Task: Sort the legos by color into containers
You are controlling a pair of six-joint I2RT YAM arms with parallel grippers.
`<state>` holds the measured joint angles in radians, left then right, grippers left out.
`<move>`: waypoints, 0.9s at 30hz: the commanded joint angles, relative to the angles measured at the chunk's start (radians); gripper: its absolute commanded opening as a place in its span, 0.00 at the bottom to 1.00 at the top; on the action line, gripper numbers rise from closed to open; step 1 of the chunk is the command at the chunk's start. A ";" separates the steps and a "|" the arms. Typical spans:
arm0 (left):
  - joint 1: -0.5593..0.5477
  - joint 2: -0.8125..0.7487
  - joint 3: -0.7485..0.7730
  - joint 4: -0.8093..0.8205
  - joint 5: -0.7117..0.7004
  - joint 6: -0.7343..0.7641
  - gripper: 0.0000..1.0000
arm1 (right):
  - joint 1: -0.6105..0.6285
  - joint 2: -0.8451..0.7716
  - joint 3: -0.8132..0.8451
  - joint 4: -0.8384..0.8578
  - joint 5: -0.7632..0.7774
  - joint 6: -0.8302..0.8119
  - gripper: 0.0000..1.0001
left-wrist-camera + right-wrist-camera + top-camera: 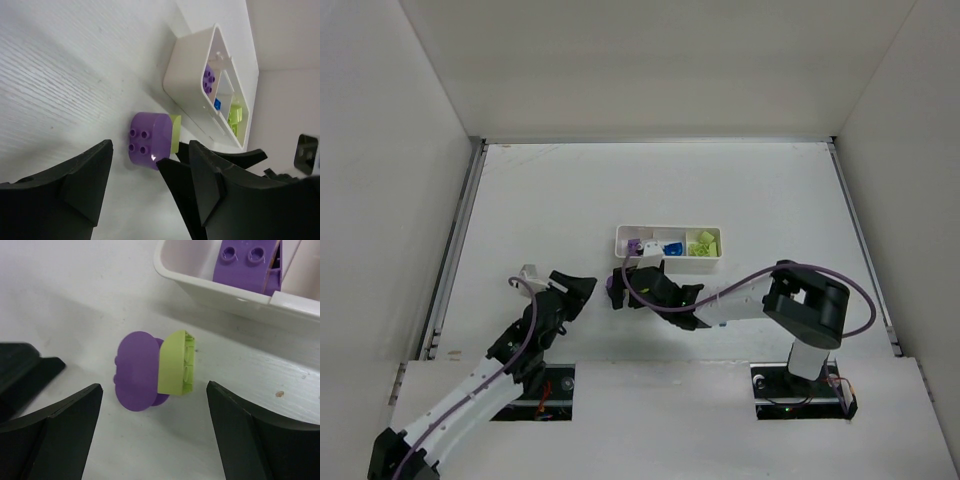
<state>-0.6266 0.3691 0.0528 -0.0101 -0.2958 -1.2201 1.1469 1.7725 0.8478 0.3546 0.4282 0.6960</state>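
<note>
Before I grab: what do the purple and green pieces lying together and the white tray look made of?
Purple piece and the yellow-green piece against it: likely hard moulded plastic, smooth and slightly glossy, with crisp studs and soft highlights. White tray: apparently thin plastic, semi-gloss, with rounded corners and a sheen along its rim.

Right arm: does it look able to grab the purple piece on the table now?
Likely yes. The right gripper is open, and the purple piece and a green piece touching it lie between its fingers; nothing blocks either side.
</note>
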 commanded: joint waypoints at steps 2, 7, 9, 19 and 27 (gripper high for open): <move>0.060 -0.025 0.042 -0.077 -0.005 0.010 0.61 | 0.004 0.002 0.039 -0.031 0.044 -0.044 0.92; 0.078 0.068 0.055 -0.019 0.061 0.024 0.61 | 0.004 0.042 0.086 -0.040 0.024 -0.104 0.92; 0.069 0.099 0.055 0.001 0.078 0.028 0.61 | 0.009 0.067 0.115 -0.058 0.021 -0.116 0.91; 0.055 0.085 0.071 -0.018 0.104 0.041 0.62 | 0.020 0.127 0.152 -0.105 0.030 -0.121 0.65; 0.057 0.051 0.078 0.009 0.224 0.011 0.63 | 0.024 -0.010 0.056 -0.028 0.029 -0.101 0.53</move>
<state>-0.5678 0.4377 0.0818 -0.0422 -0.1459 -1.1980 1.1610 1.8572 0.9447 0.2752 0.4473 0.5842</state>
